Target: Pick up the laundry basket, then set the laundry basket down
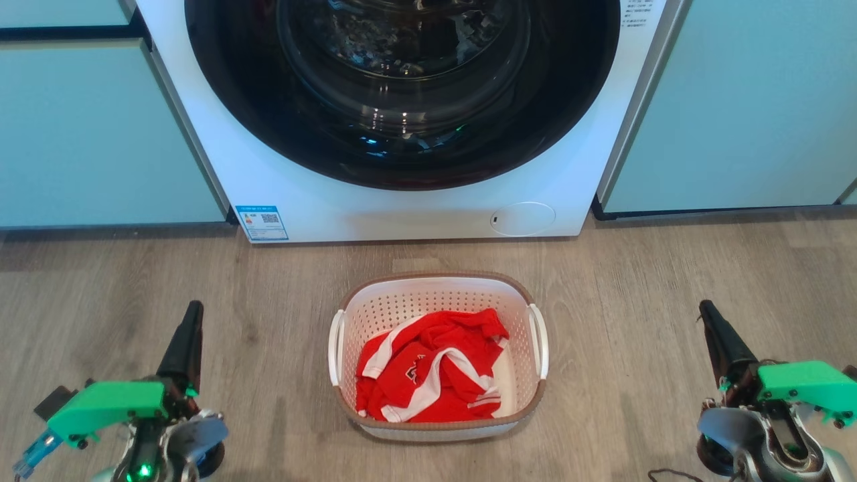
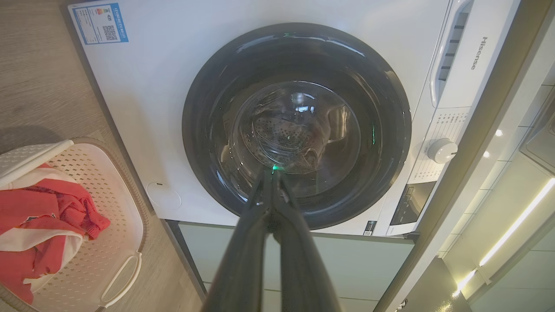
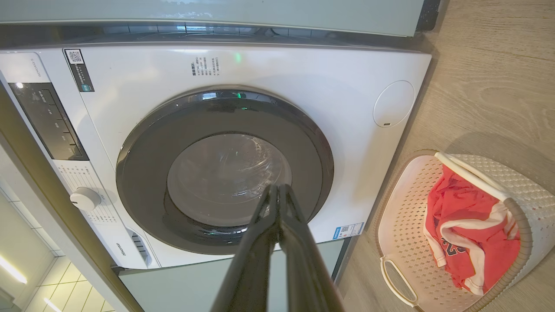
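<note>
Wood floor: laundry basket, likely light, stiff; hold side handles. Left gripper, right gripper: fingers together.

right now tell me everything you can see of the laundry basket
The small white perforated plastic laundry basket is rounded-rectangular, with a brown woven-look rim and a white loop handle on each side. It stands upright on the wood-look floor, just before the white washing machine, apart from it. A crumpled red and white garment lies inside. The shut left claw and right claw stand clear at either side.
</note>
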Motion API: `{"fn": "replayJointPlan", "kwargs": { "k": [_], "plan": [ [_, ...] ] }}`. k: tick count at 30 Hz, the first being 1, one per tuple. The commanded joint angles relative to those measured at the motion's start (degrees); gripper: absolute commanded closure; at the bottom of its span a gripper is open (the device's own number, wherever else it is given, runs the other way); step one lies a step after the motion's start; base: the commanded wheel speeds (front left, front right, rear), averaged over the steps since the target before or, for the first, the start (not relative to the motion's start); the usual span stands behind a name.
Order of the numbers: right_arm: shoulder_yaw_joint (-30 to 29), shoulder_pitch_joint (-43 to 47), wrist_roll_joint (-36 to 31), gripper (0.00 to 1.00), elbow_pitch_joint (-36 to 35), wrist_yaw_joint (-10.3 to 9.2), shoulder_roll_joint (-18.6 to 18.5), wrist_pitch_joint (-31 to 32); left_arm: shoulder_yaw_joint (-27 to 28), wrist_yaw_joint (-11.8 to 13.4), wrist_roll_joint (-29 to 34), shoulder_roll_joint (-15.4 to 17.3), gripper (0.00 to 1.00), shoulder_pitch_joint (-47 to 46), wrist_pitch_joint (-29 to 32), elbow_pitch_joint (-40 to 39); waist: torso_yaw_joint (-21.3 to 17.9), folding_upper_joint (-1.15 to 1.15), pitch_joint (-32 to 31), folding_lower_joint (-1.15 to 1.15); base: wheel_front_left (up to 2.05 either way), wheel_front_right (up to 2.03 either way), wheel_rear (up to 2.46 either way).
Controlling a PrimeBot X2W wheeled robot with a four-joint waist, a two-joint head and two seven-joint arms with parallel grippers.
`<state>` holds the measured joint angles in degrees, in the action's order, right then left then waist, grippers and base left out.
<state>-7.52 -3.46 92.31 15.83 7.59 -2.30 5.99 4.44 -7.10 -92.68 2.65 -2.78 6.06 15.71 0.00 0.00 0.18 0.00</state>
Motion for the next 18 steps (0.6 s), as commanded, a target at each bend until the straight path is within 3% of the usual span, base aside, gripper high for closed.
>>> {"fn": "replayJointPlan", "kwargs": {
  "k": [1,18],
  "plan": [
    [1.0,-2.73,-0.14,1.0,-1.8,-0.1,-0.58,0.49,2.08,-0.39,0.52,0.22,1.0,-3.41,0.44,-1.67,0.0,0.0,0.0,0.0,0.0,0.0,0.0],
    [1.0,-2.73,-0.14,1.0,-1.8,-0.1,-0.58,0.49,2.08,-0.39,0.51,0.22,1.0,-3.4,0.43,-1.67,0.0,0.0,0.0,0.0,0.0,0.0,0.0]
  ]
}}
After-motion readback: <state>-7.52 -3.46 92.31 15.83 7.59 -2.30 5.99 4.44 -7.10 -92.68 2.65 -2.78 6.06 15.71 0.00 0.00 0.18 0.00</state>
